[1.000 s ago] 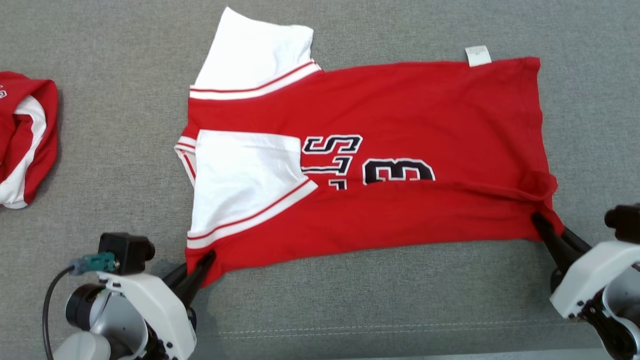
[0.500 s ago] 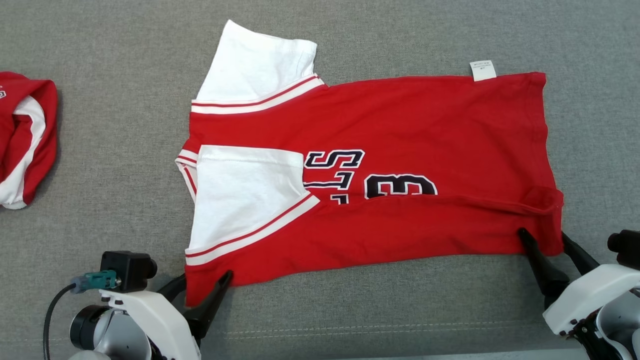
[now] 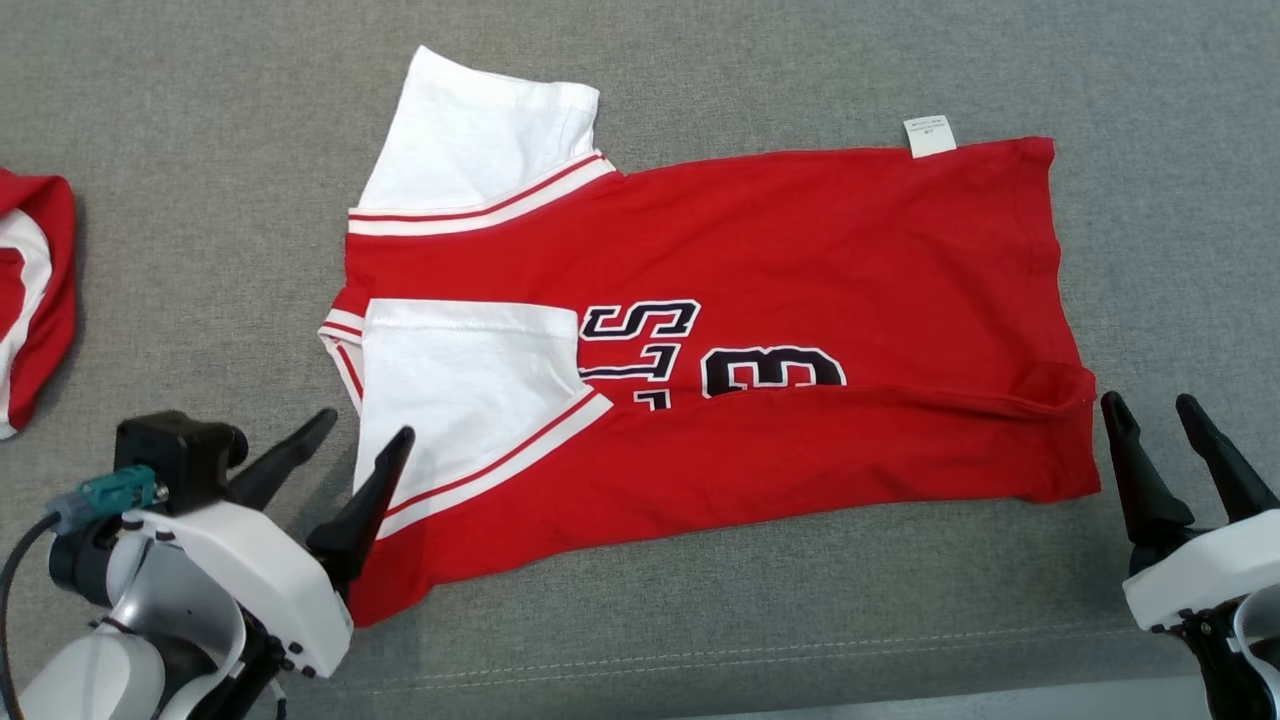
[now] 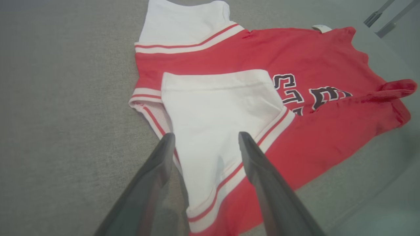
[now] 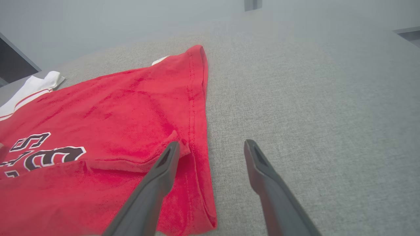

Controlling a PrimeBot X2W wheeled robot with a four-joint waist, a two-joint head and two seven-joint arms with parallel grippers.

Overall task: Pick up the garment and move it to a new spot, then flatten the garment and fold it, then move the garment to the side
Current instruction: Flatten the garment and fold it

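Left gripper (image 3: 367, 422), lower left of the head frame: dark fingers spread wide, holding nothing. Its inner finger (image 3: 362, 495) overlaps the near-left corner of the red jersey shirt with white sleeves (image 3: 800, 250); can't tell if it touches. In the left wrist view the two fingers frame the folded-in white sleeve (image 4: 213, 111), tips over its lower part. Right gripper (image 3: 1148, 400), lower right: also spread wide and empty, just beside the shirt's near-right hem corner, apart from it in the head view. In the right wrist view one finger (image 5: 156, 183) lines up over that hem corner, the other over bare grey woven fabric surface (image 5: 311, 98). A stitched seam (image 3: 700, 655) crosses the surface near the bottom of the frame, nearer than the shirt. The shirt is at centre frame, laid sideways and mostly flat, collar end left, hem right. Its near long edge is folded up over the body; the fold line runs left to right, partly covers the black-and-white lettering (image 3: 770, 368), and has a small raised pucker at its right end. The far sleeve (image 3: 480, 130) lies flat, pointing to upper left. A white label (image 3: 929, 137) pokes out of the far edge near the hem, upper right. Second red-and-white garment (image 3: 35, 290) is bunched at the left edge, well apart from the shirt.
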